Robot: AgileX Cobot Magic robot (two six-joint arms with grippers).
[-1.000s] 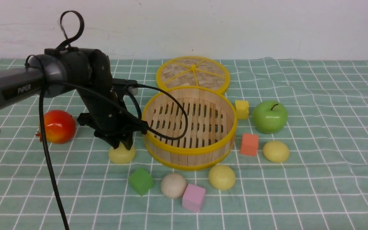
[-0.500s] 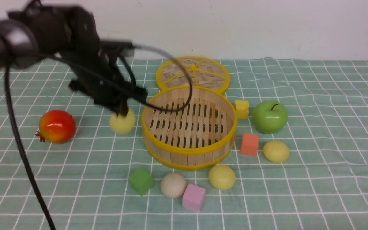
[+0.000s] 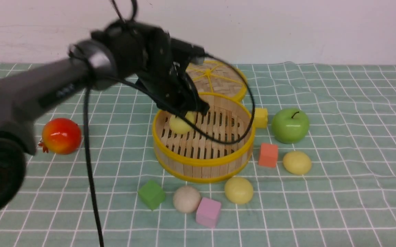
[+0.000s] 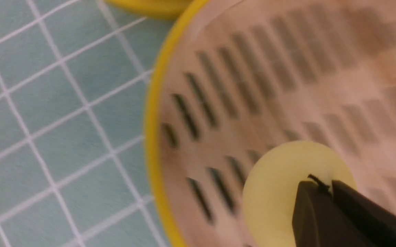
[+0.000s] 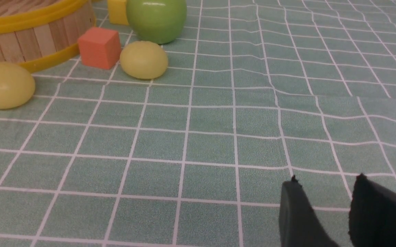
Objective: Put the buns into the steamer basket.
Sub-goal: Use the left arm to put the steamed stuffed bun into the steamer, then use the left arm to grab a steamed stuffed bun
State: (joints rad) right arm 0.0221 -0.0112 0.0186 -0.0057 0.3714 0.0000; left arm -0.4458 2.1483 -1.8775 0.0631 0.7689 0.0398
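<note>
Lifted off the table point(image 3: 355, 137) within the last second: pale yellow bun point(image 3: 180, 124), then lying left of the steamer basket point(image 3: 203, 163), now hanging inside the basket's rim over its left half. Not touching the slat floor yet. Pinched at the crown by the left claw point(image 3: 188, 116), pressed nearly together on it. Meaning for the task: first of four about to go in, with probably only lowering and letting go left. Appears to hang dome up, flat face toward the slats; round from above, so no real long axis and no turning needed. Not yet in, near the front edge: beige bun point(image 3: 187, 199) and second yellow bun point(image 3: 239, 189); further toward the right edge, third yellow bun point(image 3: 297, 162). Right claw point(image 5: 326, 178) spread, holding nothing, low over the table toward the right edge.
</note>
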